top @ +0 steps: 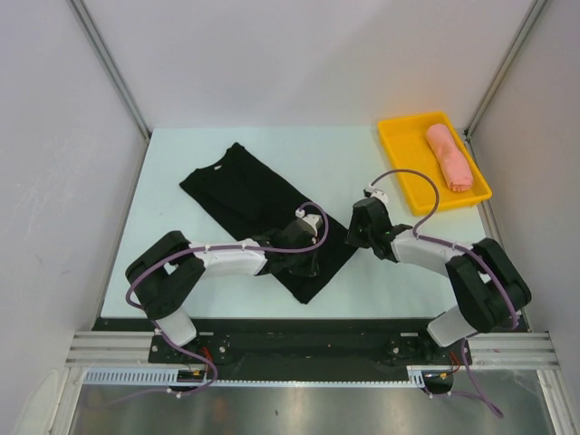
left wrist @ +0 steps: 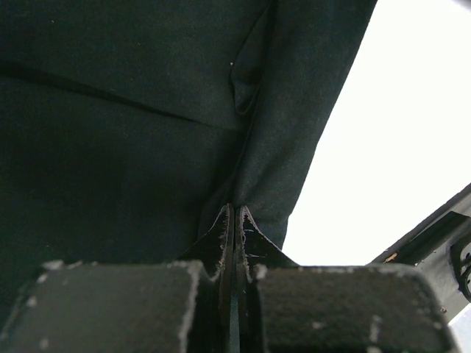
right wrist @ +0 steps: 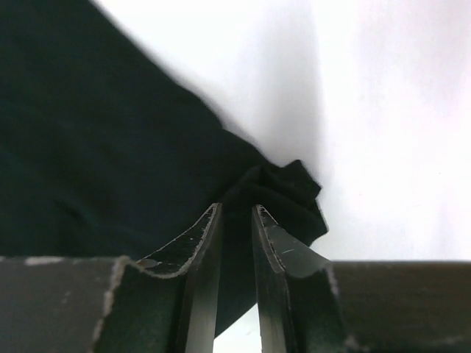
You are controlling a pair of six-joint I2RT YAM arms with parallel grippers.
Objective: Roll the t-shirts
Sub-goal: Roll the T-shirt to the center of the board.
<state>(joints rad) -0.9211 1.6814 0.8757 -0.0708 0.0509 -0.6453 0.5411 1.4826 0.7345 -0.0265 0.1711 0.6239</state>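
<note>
Closest, my left gripper point(left wrist: 234, 220) pinches an edge of the black tee point(top: 240, 190), my right gripper point(right wrist: 237, 215) is closing on its bunched corner. White table point(right wrist: 390, 110) lies beyond

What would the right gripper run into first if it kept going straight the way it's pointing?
The black t-shirt: its bunched corner sits at the fingertips of the right gripper. Beyond that, probably only the white table, though depth is unclear.
</note>
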